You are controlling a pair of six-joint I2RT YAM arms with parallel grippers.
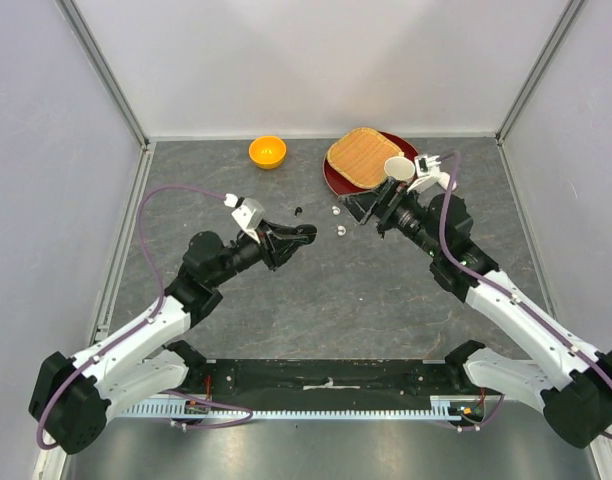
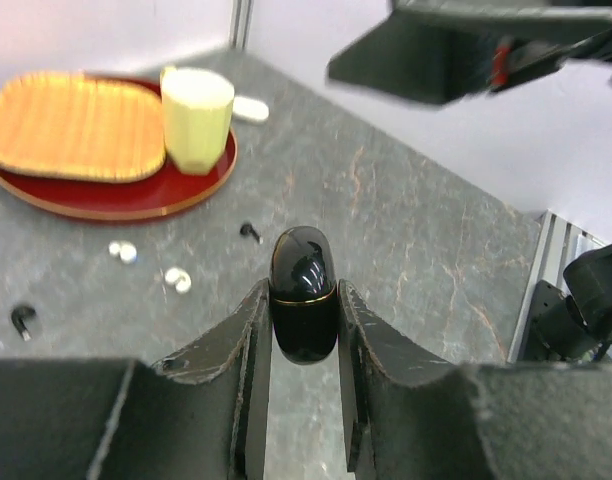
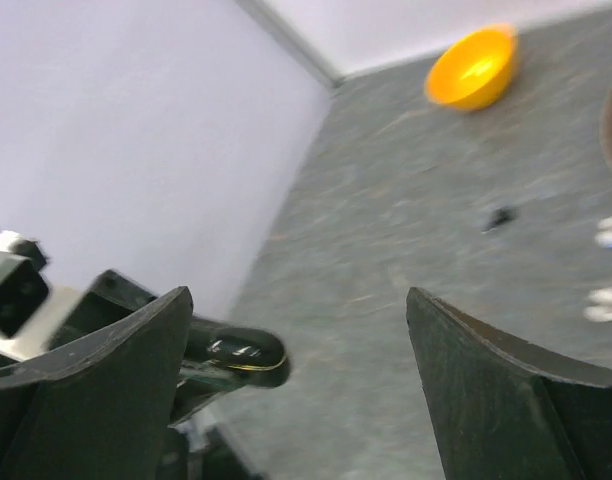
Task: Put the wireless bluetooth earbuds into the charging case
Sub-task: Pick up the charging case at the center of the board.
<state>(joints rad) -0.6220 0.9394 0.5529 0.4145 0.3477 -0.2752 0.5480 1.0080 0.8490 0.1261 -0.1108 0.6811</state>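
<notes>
Left gripper (image 2: 304, 305): clamped on black case (image 2: 303, 275), mid-worktop.
Right gripper (image 3: 298, 300): wide apart.
Earbuds (image 1: 341, 230): loose on bare worktop, toward far edge.

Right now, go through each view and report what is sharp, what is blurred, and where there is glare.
Top external: sharp and evenly lit, with only soft shadows. Left wrist: the black case clamped in the left gripper is crisp, with white glare spots on its dome, while the right arm across the top is smeared. Right wrist: blurred beyond the gripper's own sharp fingers, and the orange bowl has soft edges.
</notes>
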